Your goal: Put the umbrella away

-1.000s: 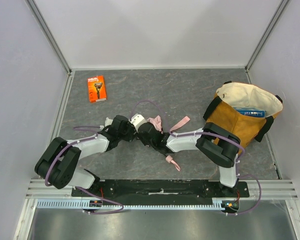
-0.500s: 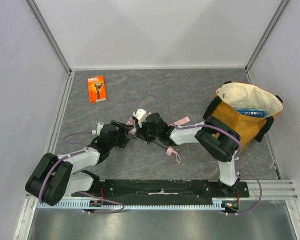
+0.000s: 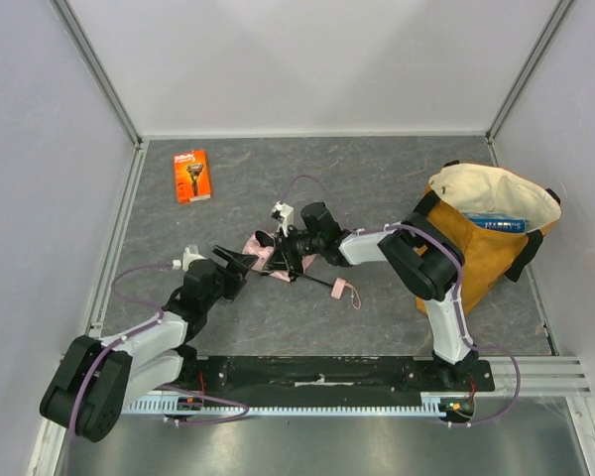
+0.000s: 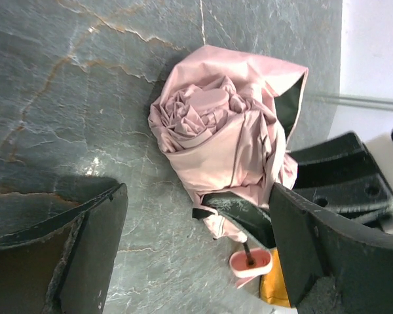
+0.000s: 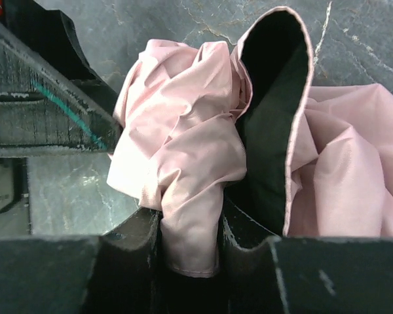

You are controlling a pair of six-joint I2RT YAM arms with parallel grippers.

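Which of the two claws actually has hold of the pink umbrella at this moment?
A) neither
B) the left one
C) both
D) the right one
D: the right gripper pinches a fold of the umbrella between its fingers, while the left gripper stands wide open, gripping nothing.

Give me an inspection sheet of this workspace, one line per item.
Surface: grey marbled table, no spills seen.
Job's things: pink umbrella crumpled mid-table, outside the tote bag; handle lies toward the near edge.
Clutter: orange razor pack far left; mustard tote bag right, blue item inside.
Grippers: left gripper open, facing the umbrella; right gripper shut on its fabric.
Cables: purple cables loop along both arms.
Surroundings: white walls, metal frame rails.
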